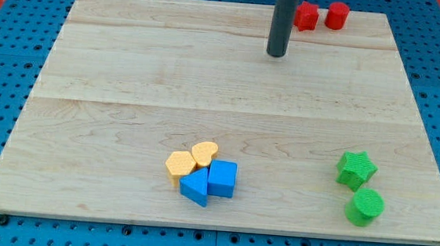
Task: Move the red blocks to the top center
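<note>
Two red blocks sit at the view's top, right of centre: a red angular block (305, 16) and a red cylinder (337, 15) just to its right, a small gap between them. My tip (276, 54) is the lower end of the dark rod, which comes down from the top edge. It stands on the wooden board (130, 69) below and to the left of the red angular block, not touching it.
A yellow hexagon (180, 165), a yellow heart-like block (204, 152), a blue triangular block (194, 187) and a blue cube-like block (222, 178) cluster at the bottom centre. A green star (356, 167) and a green cylinder (365, 207) sit at the bottom right.
</note>
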{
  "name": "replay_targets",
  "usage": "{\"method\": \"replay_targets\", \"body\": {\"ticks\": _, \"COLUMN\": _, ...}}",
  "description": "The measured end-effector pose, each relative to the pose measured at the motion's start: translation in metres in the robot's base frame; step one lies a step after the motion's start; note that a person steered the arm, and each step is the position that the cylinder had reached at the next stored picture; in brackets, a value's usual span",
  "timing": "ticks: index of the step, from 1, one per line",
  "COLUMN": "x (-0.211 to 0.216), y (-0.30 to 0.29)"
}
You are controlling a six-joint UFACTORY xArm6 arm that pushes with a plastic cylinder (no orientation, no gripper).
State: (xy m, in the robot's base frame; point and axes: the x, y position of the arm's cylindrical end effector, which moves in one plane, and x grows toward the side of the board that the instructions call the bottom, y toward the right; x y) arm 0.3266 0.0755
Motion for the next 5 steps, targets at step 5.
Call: {"method": "replay_targets", "body": {"ticks": 5, "x": 0.0023, "y": 0.0070}}
